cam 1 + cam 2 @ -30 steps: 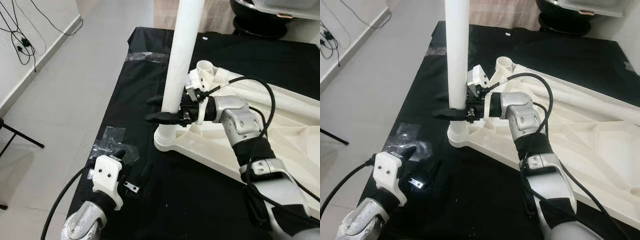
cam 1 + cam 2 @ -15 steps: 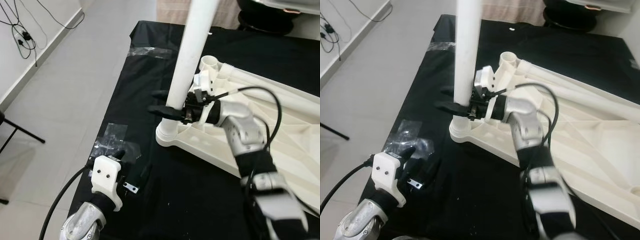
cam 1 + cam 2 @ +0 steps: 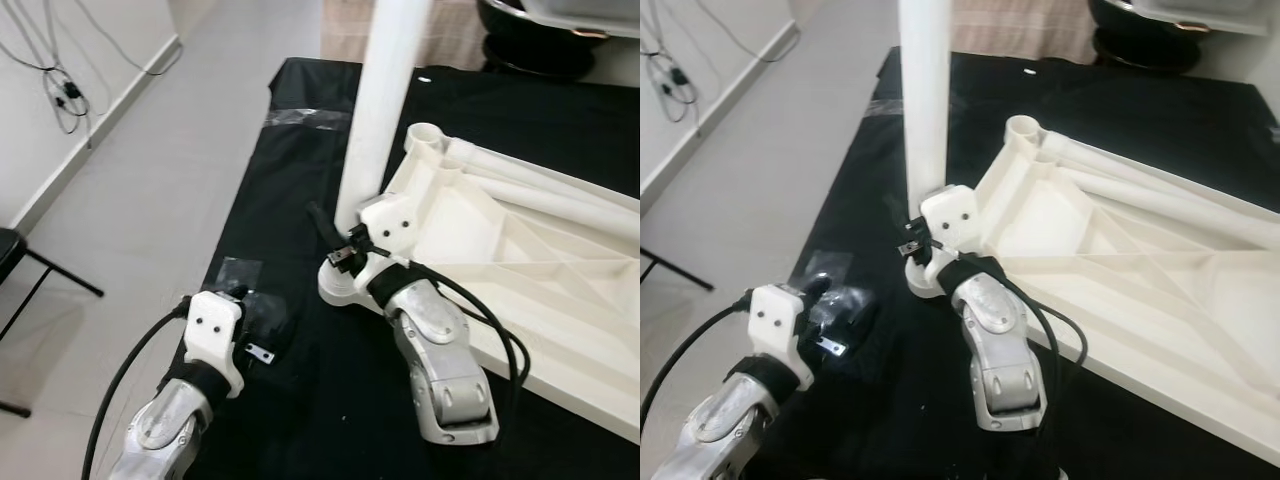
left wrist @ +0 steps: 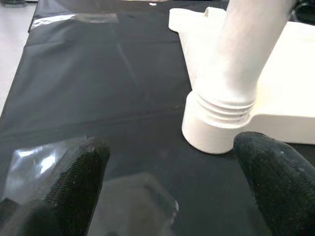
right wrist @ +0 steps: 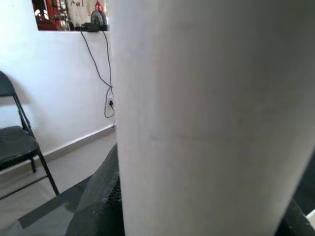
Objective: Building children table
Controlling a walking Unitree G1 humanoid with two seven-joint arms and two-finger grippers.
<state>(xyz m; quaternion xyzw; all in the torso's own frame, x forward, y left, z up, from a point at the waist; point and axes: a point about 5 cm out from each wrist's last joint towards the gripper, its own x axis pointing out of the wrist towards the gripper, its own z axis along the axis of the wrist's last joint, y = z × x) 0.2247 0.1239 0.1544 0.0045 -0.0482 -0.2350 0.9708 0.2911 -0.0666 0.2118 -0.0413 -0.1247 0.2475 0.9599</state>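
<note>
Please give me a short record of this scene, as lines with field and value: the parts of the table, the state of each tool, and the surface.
surface: black cloth on the work table
tabletop: white tabletop lying upside down on the cloth
leg: white leg standing upright in the corner socket
right tool: right tool around the lower leg, fingers on both sides
left tool: left tool open, low over the cloth, near plastic bags

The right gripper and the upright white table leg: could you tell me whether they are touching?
Touching. In the right wrist view the black fingers lie against the white table leg on both sides; the left eye view shows the right gripper at its base.
</note>
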